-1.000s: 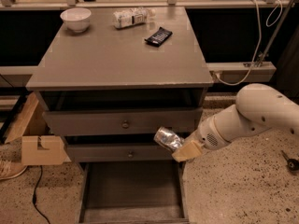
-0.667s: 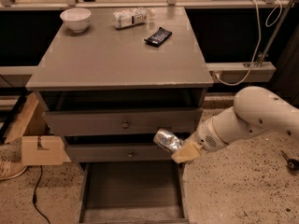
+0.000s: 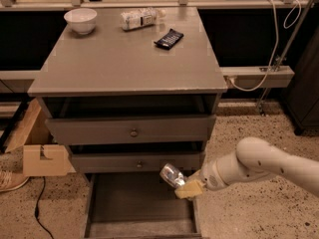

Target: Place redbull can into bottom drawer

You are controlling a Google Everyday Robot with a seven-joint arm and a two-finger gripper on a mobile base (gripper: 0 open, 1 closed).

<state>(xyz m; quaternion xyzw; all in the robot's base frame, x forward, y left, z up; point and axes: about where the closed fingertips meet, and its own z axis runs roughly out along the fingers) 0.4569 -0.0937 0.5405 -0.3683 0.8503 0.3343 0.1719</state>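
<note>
The redbull can (image 3: 172, 175) is a slim shiny silver can, held tilted in my gripper (image 3: 183, 185) above the right side of the bottom drawer (image 3: 139, 208). The gripper is shut on the can's lower end, its tan fingers (image 3: 188, 189) wrapped around it. My white arm (image 3: 259, 163) reaches in from the right. The bottom drawer is pulled out, a wide shallow grey tray with a plain floor, nothing lying in it.
Two upper drawers with round knobs (image 3: 133, 132) sit above, slightly pulled out. On the cabinet top are a white bowl (image 3: 80, 20), a clear plastic bottle (image 3: 141, 18) and a black snack bar (image 3: 169, 38). A cardboard box (image 3: 42, 158) stands on the floor at left.
My arm and the can have moved lower, closer to the open bottom drawer. The view has not shifted.
</note>
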